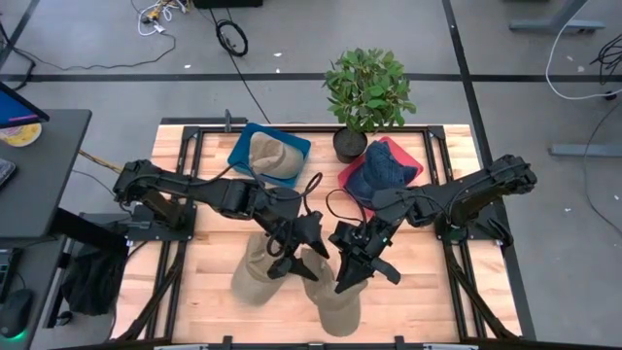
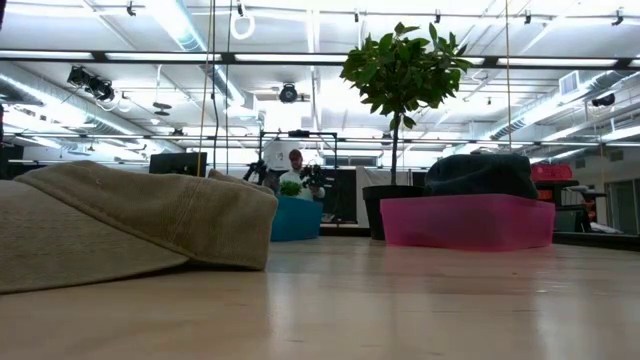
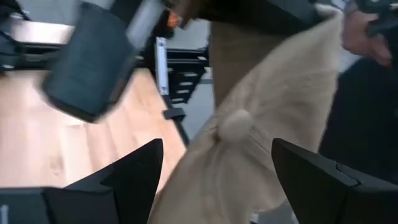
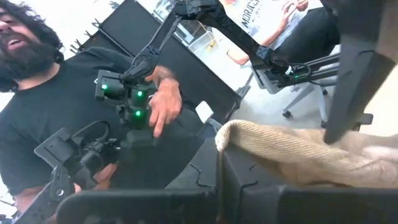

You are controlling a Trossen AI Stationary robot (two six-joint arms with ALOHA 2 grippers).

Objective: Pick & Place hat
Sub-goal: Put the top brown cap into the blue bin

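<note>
Tan hat [image 1: 335,292] near the bench's front edge: soft, light, floppy cloth.
Right tool [image 1: 342,282] pinches its fabric; left tool [image 1: 280,262] spread above. Best gripped at the brim fold.

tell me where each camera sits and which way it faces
High: above the table, straight down; both arms, left gripper open, right gripper shut.
Low: at tabletop height, level across a tan hat to the pink bin; no arm.
Left wrist: past its open fingers at a tan hat.
Right wrist: past its own gripper at tan fabric and a person.
Shared: high and low both show the plant.
</note>
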